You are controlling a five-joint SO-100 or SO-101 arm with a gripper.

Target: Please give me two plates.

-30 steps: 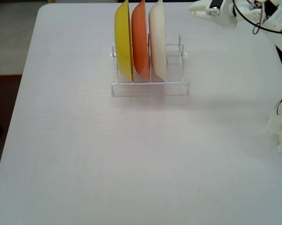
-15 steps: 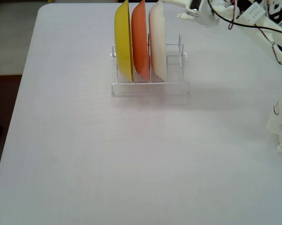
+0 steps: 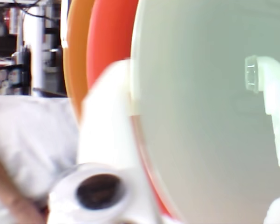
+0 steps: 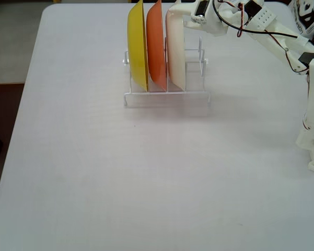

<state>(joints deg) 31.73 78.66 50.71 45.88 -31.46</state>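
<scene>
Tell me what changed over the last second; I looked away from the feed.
The gripper swung left across the fixed view, from the table's far right to the cream-white plate, its fingers now straddling the top rim. The yellow plate, orange plate and rack stayed put.

The fixed view looks down at a slant from above the near edge of the desk (image 4: 94, 183), taking in most of its top, with the rack (image 4: 167, 97) in the upper middle of the frame. The wrist view rides on the arm and faces sideways, very close to the cream-white plate (image 3: 209, 116), which fills the right of the frame. Both views share that plate (image 4: 175, 47) and the orange plate (image 4: 155, 44) beside it.
</scene>
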